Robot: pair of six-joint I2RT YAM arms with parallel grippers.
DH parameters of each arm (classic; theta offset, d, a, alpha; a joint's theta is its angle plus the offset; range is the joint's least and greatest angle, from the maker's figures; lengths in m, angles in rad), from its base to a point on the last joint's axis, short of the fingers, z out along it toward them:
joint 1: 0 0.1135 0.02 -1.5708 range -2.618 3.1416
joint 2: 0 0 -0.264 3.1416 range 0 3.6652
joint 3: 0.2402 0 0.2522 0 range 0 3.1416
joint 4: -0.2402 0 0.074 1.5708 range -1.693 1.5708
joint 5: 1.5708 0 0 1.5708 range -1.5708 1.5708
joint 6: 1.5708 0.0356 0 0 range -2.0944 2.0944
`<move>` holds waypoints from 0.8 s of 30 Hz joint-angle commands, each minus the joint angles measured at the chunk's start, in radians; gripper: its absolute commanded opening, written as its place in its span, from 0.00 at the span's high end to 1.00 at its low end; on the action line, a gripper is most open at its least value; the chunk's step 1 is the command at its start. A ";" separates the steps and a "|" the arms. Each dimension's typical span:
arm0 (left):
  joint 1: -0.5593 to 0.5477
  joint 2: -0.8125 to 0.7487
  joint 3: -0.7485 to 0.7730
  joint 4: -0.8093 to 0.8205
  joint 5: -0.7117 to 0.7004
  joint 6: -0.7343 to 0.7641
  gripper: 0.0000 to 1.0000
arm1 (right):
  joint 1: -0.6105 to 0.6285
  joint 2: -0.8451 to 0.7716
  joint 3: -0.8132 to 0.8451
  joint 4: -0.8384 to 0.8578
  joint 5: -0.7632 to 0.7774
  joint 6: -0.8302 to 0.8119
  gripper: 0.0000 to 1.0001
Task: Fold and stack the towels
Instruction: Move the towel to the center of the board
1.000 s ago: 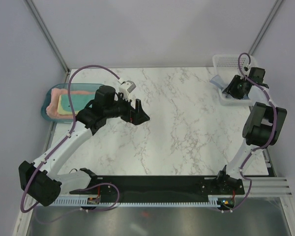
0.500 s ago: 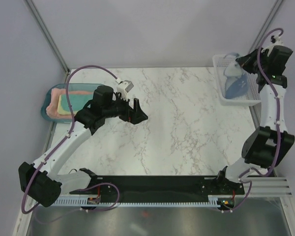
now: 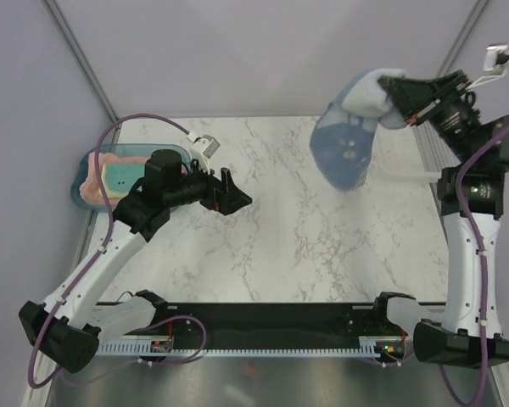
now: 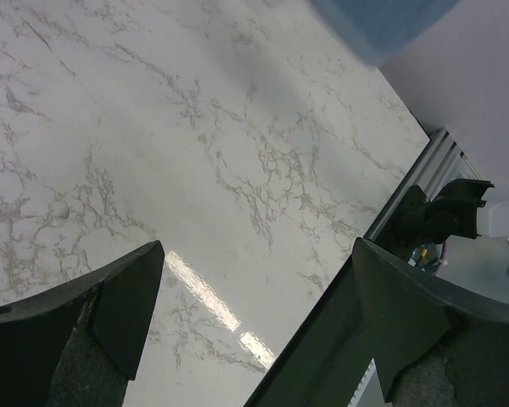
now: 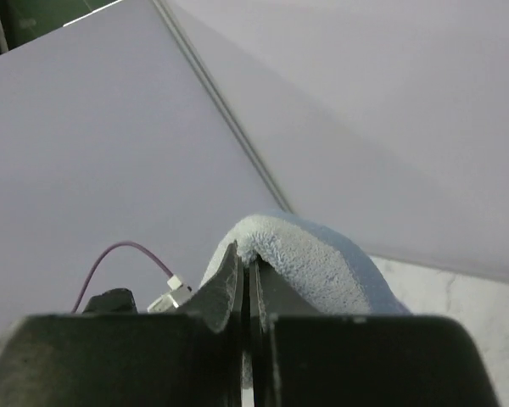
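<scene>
My right gripper (image 3: pixel 388 86) is shut on the light blue towel (image 3: pixel 346 140) and holds it high over the far right of the table, the cloth hanging down. In the right wrist view the towel (image 5: pixel 322 263) drapes over my closed gripper (image 5: pixel 246 259). A corner of it shows at the top of the left wrist view (image 4: pixel 377 25). The salmon-pink towel (image 3: pixel 95 185) and the pale yellow towel with teal patches (image 3: pixel 121 176) lie stacked in the teal tray (image 3: pixel 78 180) at the far left. My left gripper (image 3: pixel 236 193) is open and empty over the table's left middle; it also shows in the left wrist view (image 4: pixel 259 280).
The white marble table (image 3: pixel 297 229) lies below both arms. The white mesh basket's edge (image 3: pixel 433 148) shows at the far right behind my right arm. A black rail (image 3: pixel 271 318) runs along the near edge.
My right arm has lifted the light blue towel out of the basket and carried it up and left over the table. My left arm has shifted slightly left.
</scene>
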 commanded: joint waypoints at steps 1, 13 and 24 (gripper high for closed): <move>0.003 -0.052 0.045 0.015 -0.006 -0.057 0.00 | 0.113 -0.005 -0.222 -0.153 0.013 -0.050 1.00; 0.006 -0.063 -0.078 -0.030 -0.222 -0.086 0.02 | 0.798 0.229 -0.602 -0.322 0.611 -0.185 0.98; 0.026 0.058 -0.087 -0.004 -0.305 -0.194 0.02 | 0.752 0.359 -0.416 -0.405 0.552 -0.301 0.50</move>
